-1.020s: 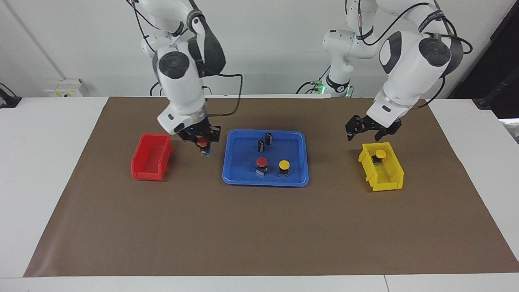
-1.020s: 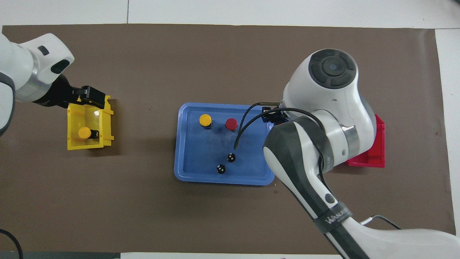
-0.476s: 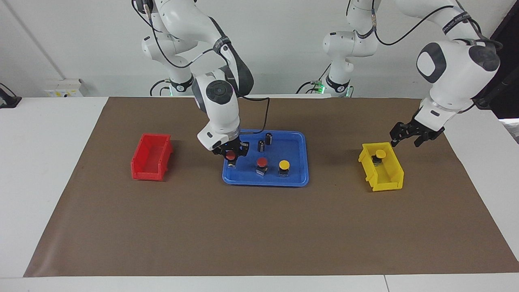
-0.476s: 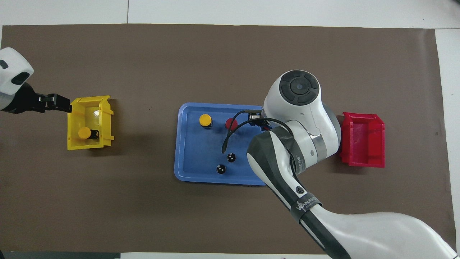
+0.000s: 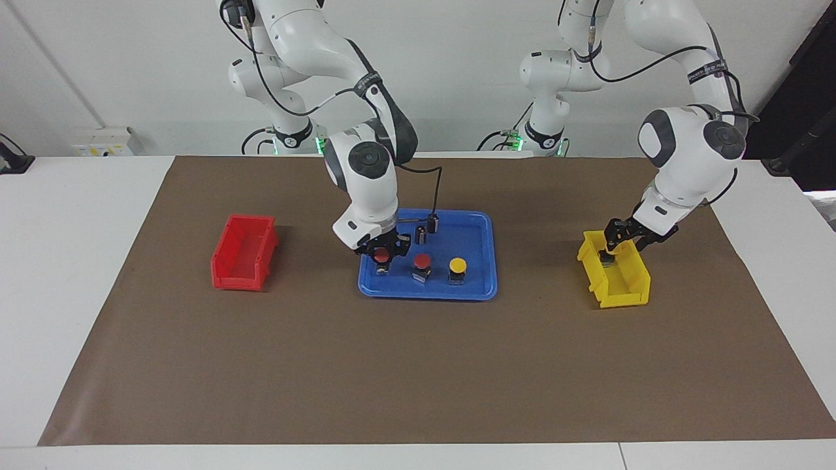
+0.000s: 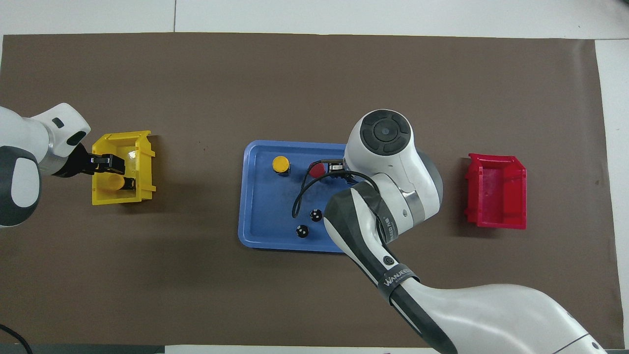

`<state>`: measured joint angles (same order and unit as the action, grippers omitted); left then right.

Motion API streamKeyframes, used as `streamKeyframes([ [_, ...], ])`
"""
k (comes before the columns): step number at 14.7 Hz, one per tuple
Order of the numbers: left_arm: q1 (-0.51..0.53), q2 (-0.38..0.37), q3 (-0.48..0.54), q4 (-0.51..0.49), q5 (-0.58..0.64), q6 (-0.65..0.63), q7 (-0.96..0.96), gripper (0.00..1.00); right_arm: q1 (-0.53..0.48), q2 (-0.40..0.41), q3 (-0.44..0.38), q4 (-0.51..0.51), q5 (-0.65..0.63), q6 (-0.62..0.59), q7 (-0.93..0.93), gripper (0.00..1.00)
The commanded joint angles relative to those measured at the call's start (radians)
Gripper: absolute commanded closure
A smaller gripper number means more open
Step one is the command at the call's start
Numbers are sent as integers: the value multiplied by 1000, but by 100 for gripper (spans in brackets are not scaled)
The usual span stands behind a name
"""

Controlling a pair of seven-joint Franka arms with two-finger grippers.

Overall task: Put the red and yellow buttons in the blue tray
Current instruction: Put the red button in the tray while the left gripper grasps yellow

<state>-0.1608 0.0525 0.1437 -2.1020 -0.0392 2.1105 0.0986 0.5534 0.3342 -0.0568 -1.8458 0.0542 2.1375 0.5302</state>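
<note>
Facing view: R gripper sits low in the blue tray, at the corner toward the R arm's end and farther from the robots, clamped on a red button. I can't tell if its base touches the tray floor. Just beside it, in a row: second red button, then yellow button, both standing in the tray, apart from each other. Two dark cylinders stand nearer the robots, close to that rim. The tray floor between the row and the cylinders is bare, and so is the end toward the L arm.

L gripper is above the yellow bin, at the bin's end nearer the robots. Its fingers have closed in partway, with nothing between them. Red bin sits toward the R arm's end, well apart from the tray, with open brown mat all round.

Overhead view: R arm covers the tray's end toward the red bin, so R gripper isn't visible. Second red button peeks out beside the wrist; yellow button is clear of it. Cylinders sit near the rim nearer the robots.

L gripper is above the yellow bin, right over a yellow button. Bin walls are below the fingers.
</note>
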Motion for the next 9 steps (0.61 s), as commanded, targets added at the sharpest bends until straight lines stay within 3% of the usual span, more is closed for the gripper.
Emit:
streamKeyframes([
  [1, 1, -42, -3, -61, 19, 32, 7, 27, -7, -7, -3, -33, 15, 38, -1, 53],
  [2, 1, -45, -3, -72, 19, 37, 9, 27, -7, -7, -3, -30, 15, 30, 1, 23],
  [4, -2, -42, -3, -85, 19, 49, 10, 27, -15, -15, -6, -7, 3, 15, 1, 0],
  [8, -2, -31, -3, -130, 19, 112, 10, 27, -113, -93, -15, 104, -2, -141, -6, 0],
  [9, -2, -29, -3, -131, 19, 118, 6, 38, -156, -127, -17, 127, -2, -193, -13, 0],
])
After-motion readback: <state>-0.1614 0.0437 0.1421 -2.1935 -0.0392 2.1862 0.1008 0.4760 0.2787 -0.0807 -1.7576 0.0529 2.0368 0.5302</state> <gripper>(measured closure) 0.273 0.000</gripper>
